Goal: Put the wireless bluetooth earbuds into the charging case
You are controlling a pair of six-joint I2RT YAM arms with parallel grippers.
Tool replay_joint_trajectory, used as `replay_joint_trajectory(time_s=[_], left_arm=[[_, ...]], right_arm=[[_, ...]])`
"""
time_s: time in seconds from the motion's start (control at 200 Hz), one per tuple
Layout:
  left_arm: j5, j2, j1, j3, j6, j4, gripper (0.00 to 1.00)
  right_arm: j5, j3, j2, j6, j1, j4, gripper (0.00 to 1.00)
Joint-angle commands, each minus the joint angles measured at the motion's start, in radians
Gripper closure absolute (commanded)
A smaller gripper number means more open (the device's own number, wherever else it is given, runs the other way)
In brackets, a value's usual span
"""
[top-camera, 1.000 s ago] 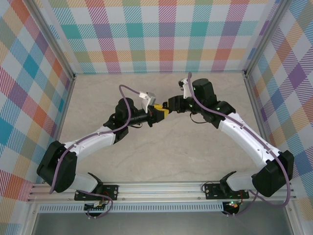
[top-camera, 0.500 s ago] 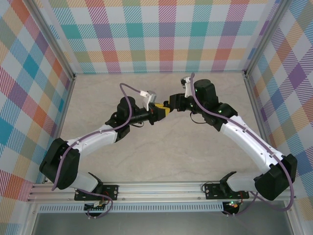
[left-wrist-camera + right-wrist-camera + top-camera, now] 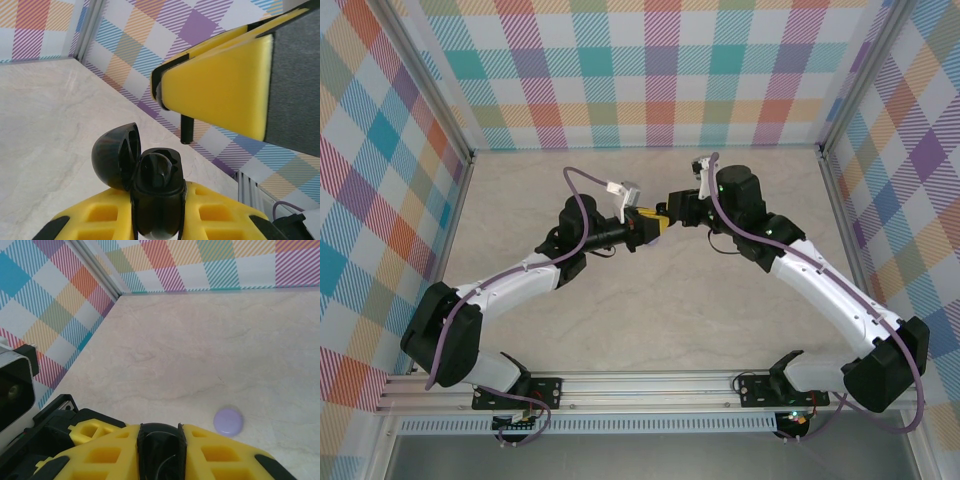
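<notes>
Left end effector (image 3: 158, 212) pinches the open black case (image 3: 157, 175). Right end effector (image 3: 161, 452) clamps a black earbud (image 3: 161, 440), lilac case (image 3: 228, 420) on the surface (image 3: 200, 350).

Left arm: stretched forward-right; left claw (image 3: 648, 224) clamped on case (image 3: 157, 192).
Right arm: stretched forward-left; right claw (image 3: 672, 208) clamped on bud (image 3: 161, 447).
Claw tips nearly meet, raised.

Item count, as I see it: arms, two. Grippers, two: my left gripper (image 3: 644, 226) and my right gripper (image 3: 671, 211). Round cases, two: one black case (image 3: 156, 186) and one lilac case (image 3: 228, 420). Earbuds, one: a black earbud (image 3: 186, 129).
</notes>
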Motion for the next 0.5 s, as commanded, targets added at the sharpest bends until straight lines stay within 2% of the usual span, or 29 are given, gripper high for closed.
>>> replay_joint_trajectory(time_s=[0.0, 0.495], left_arm=[[0.026, -0.003, -0.02, 0.039, -0.015, 0.039, 0.98], [0.013, -0.002, -0.023, 0.052, -0.042, 0.04, 0.97]], right_arm=[[0.018, -0.006, -0.019, 0.003, 0.01, 0.044, 0.74], [0.032, -0.013, -0.017, 0.001, 0.02, 0.039, 0.74]])
